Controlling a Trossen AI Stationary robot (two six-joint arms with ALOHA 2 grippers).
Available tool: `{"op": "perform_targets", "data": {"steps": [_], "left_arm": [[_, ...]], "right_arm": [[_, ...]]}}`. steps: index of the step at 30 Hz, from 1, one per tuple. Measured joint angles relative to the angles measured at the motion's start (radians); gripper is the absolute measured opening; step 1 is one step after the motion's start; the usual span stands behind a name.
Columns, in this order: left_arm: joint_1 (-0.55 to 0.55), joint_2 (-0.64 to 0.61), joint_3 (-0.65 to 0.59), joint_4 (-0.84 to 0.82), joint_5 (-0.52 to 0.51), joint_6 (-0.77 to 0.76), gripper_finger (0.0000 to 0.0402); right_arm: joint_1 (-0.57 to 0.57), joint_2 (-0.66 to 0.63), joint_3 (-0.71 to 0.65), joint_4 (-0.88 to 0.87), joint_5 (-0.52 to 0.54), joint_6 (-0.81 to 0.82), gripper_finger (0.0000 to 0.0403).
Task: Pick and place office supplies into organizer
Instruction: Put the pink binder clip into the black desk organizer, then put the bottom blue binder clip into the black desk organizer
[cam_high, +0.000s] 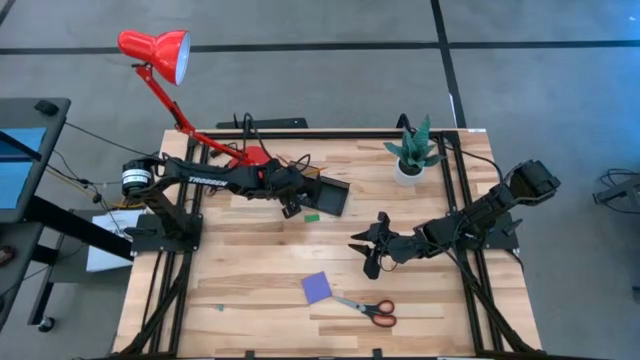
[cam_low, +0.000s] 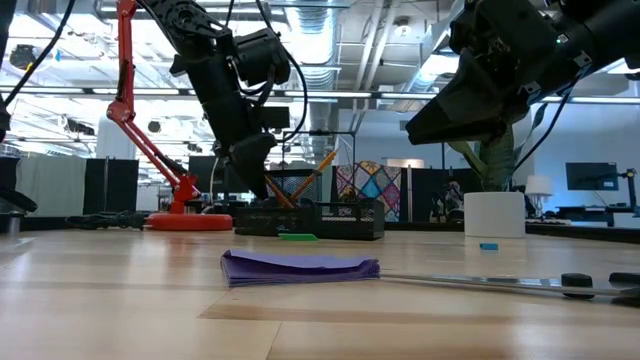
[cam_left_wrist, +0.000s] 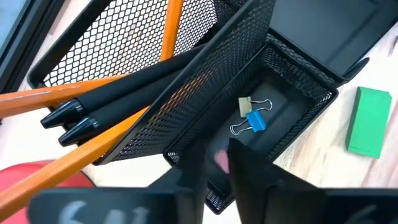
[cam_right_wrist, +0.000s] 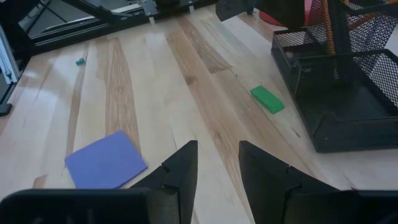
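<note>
Left end effector (cam_high: 291, 203) over organizer (cam_high: 330, 196) edge, aperture unclear; right end effector (cam_right_wrist: 217, 163) parted, empty, mid-table.

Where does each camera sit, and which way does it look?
High: overhead, looking down; both arms, organizer.
Low: table height, looking level across purple notepad; arms come from above.
Left wrist: over organizer; left gripper.
Right wrist: over table; right gripper, jaws apart.
Shared: both wrists show green eraser.
</note>
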Motion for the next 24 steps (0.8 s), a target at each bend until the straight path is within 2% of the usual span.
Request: {"op": "perform_targets", "data": {"steps": [6, 9, 14, 24], "left_arm": [[0.000, 0.000, 0.000, -0.001, -0.001, -0.015, 0.0107], [-0.004, -0.004, 0.000, -0.018, 0.076, -0.021, 0.0115], [-0.016, -0.010, 0.092, -0.147, 0.205, -0.031, 0.0105], [-0.135, -0.011, 0.300, -0.502, 0.214, -0.053, 0.0069]], "right_arm": [[0.000, 0.000, 0.000, 0.000, 0.000, 0.000, 0.0111], [0.000, 0.000, 0.000, 0.000, 0.000, 0.000, 0.0111], [-0.001, 0.000, 0.000, 0.000, 0.000, 0.000, 0.0111], [-0.006, 0.000, 0.001, -0.038, 0.008, 0.000, 0.0111]]}}
